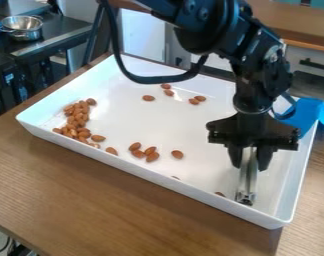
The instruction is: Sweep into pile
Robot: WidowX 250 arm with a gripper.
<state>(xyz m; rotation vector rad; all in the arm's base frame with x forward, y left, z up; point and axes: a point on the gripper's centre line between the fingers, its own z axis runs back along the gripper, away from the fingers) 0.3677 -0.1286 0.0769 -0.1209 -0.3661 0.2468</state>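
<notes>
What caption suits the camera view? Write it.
Robot arm holding a metal tool in a white tray, many almonds clustered at the picture's left.

Brown almonds [76,120]: piled at 9 o'clock in white tray [124,122]; strays at 12 and 7. Metal tool [247,175]: held near-upright, 4 o'clock.

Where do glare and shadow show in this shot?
Camera view: pale glare on the white rectangular tray, near the far brown almonds; a soft shadow on the brown wooden table along the tray's near side; bright glints on the shiny metal bowl.
</notes>
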